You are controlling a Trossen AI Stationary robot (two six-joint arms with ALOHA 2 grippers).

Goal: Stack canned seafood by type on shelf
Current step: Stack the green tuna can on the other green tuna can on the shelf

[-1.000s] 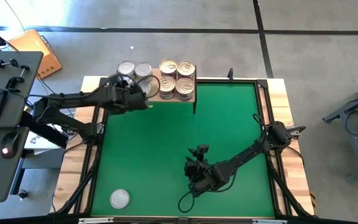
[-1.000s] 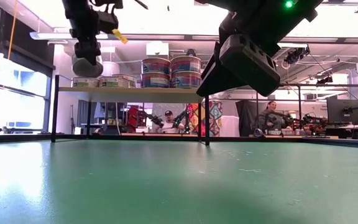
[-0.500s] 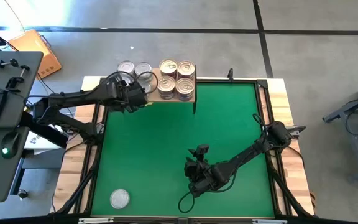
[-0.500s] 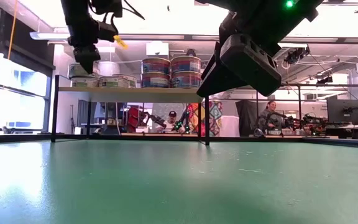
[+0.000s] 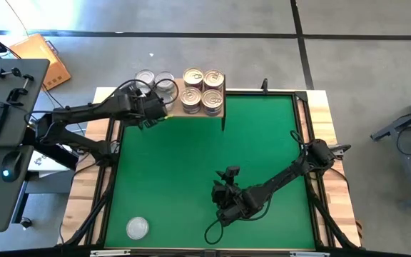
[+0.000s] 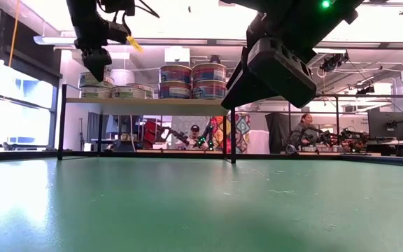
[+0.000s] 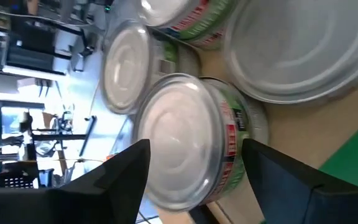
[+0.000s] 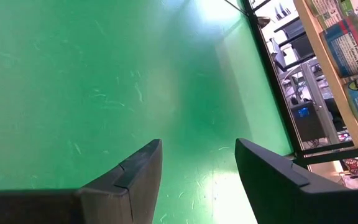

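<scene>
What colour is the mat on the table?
Green, the mat shows best in the high view.

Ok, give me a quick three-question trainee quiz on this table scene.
1. True or false: the left claw is shut on a can.
2. Where does the lone silver-lidded can sit? A) on the shelf B) on the green mat, near corner C) in the right claw
3. Fill in: the gold-lidded cans stand on the shelf's ____ half, seen from above.

Key: 1 false, it is open; 2 B; 3 right.
</scene>
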